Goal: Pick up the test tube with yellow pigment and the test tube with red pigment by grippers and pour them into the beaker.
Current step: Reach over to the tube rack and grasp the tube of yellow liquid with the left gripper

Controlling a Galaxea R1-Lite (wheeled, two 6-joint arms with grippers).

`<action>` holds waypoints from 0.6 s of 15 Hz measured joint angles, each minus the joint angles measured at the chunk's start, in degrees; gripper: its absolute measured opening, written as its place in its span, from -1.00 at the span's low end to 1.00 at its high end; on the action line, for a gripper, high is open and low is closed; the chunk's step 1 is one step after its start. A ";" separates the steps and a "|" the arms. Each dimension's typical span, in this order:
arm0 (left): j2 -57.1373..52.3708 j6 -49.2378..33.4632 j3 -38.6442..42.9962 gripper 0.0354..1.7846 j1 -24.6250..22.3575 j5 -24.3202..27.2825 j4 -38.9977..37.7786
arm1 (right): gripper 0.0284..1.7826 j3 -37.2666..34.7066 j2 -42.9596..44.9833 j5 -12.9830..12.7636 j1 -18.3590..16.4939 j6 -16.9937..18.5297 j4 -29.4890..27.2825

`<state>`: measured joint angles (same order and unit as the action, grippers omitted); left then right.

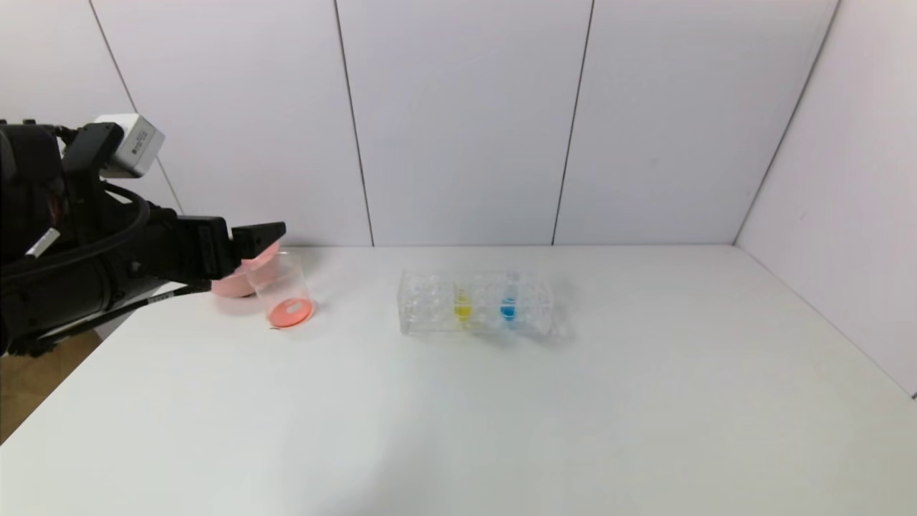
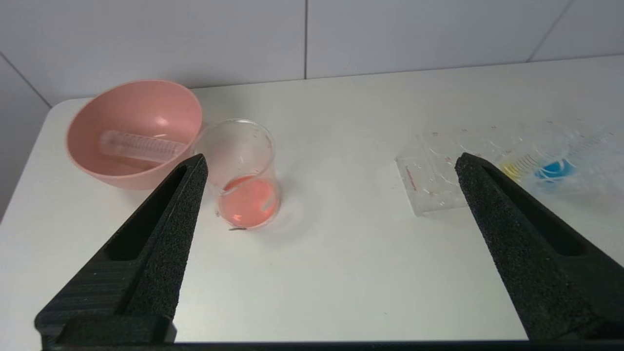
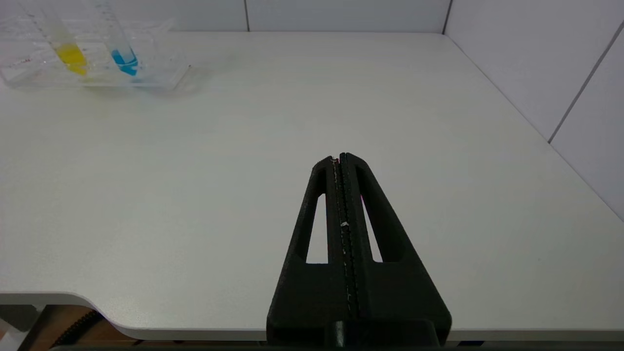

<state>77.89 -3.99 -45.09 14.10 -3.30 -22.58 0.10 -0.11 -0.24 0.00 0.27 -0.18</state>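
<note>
Upright in the clear plastic tube rack [image 1: 476, 302], the test tube with yellow pigment [image 1: 463, 304] stands with its long axis vertical, rounded bottom down and mouth up. A blue-liquid tube [image 1: 508, 304] stands just to its right in the same rack, at mid bench [image 1: 501, 401]. An emptied clear tube [image 2: 141, 146] lies on its side in the pink bowl [image 2: 134, 131] at the far left, its long axis running left to right; whether it is the red one cannot be told. Just right of the bowl stands the beaker [image 2: 243, 180], a clear cylinder with a thin rim and a shallow layer of red-orange liquid at its base. The left hand [image 2: 326, 165] hovers over the left edge of the bench, its black, rough-textured, tapering fingers spread wide apart and holding nothing; in the head view it partly covers the bowl. The right hand [image 3: 340, 157] sits at the near right edge of the bench, fingers pressed together and empty.
</note>
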 joint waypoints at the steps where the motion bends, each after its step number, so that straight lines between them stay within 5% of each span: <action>1: -0.93 0.11 2.65 0.99 1.82 0.04 -2.44 | -0.91 0.00 0.00 0.00 0.00 0.00 0.00; 9: 1.05 0.40 15.74 0.99 16.43 0.02 -22.26 | -0.91 0.00 0.00 0.00 0.00 0.00 0.00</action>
<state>78.93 -3.58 -29.35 30.54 -3.28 -44.84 0.10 -0.11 -0.24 0.00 0.27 -0.18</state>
